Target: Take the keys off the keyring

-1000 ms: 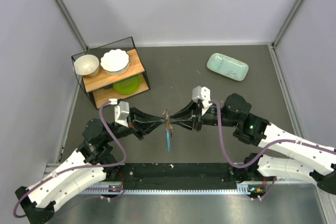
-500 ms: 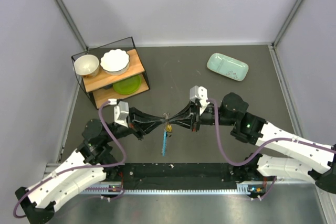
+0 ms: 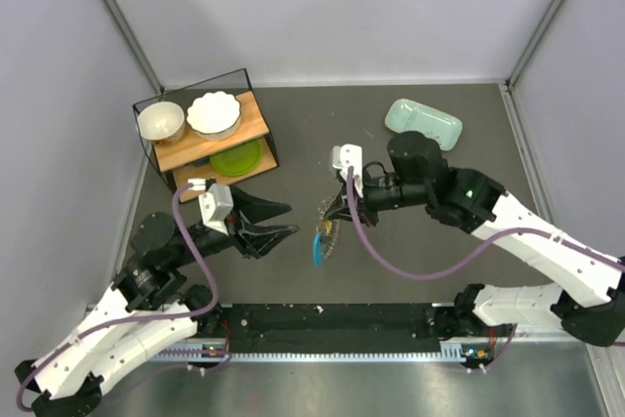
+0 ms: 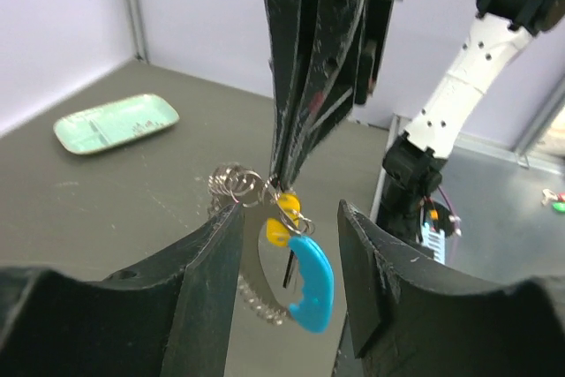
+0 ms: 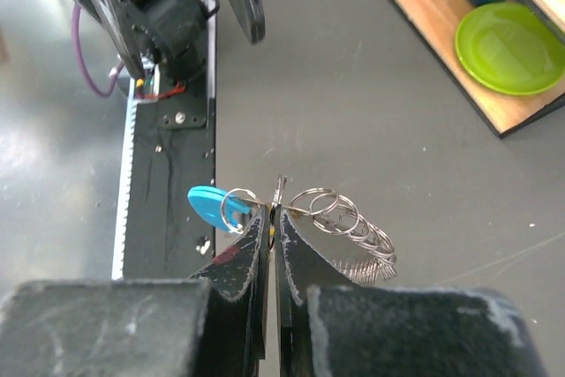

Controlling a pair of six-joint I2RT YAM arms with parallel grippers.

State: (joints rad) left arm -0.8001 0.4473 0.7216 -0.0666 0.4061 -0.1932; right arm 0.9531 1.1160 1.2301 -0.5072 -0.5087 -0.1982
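A dark grey table (image 3: 322, 124) is filling the floor of a booth, with pale walls (image 3: 322, 7) closing it in on three sides. At far left a black wire rack (image 3: 259, 116) is carrying two bowls (image 3: 213, 112) on its upper wooden shelf and a green plate (image 3: 237, 157) below. Just right of it the left gripper (image 3: 291, 220) is waiting with its jaws spread wide and nothing between them. It is pointing toward the bundle as if lining up to take a key.

Next, the bundle itself is hanging in the air above the middle of the table. The keyring (image 5: 346, 218), a loose string of coiled silvery loops, is dangling with the keys (image 3: 319, 241) below it. Of these, the blue-covered key (image 4: 309, 284) and two small yellow tags (image 4: 284, 216) are showing plainly. The right gripper (image 5: 272, 218) is pinching one loop of the keyring between fully closed fingers. I judge it is holding the ring up so the keys are hanging free for the other arm. Further right, a mint tray (image 3: 423, 124) is lying near the back corner, well apart, probably the place for freed keys.
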